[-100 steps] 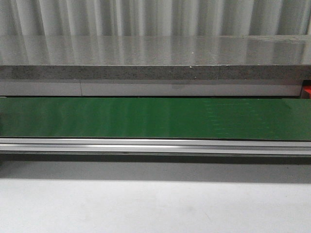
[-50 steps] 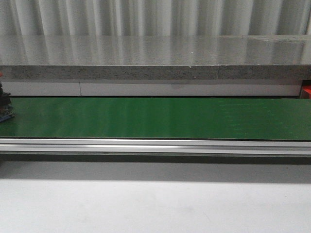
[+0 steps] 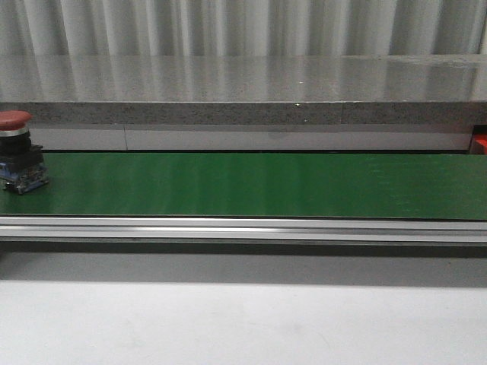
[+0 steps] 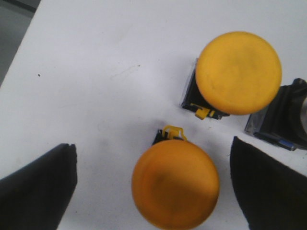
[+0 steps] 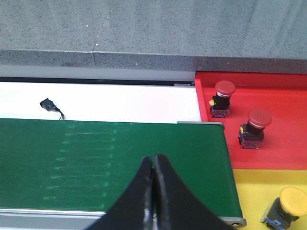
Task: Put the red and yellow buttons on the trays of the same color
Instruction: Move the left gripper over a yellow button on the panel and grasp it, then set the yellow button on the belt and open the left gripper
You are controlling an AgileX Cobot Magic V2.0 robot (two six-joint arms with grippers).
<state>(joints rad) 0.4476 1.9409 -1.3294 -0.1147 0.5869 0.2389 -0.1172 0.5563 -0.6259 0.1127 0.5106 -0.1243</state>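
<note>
A red button [image 3: 17, 152] stood upright at the far left end of the green belt [image 3: 251, 185], nothing around it. The red tray [image 5: 283, 139] held two red buttons; the yellow tray [image 5: 259, 191] one yellow button [image 5: 290, 203]. The left gripper [image 4: 153, 187] hung wide open over two yellow buttons on white table [image 4: 96, 72] — the right gripper [image 5: 153, 191] was closed, empty, above the belt.

red button [image 3: 18, 156] upright at the green belt's [image 3: 251, 185] left end

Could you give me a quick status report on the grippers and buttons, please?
Left gripper open over a yellow button. Right gripper shut, empty, above the belt. Red button at the belt's left end. Nothing in the way.
</note>
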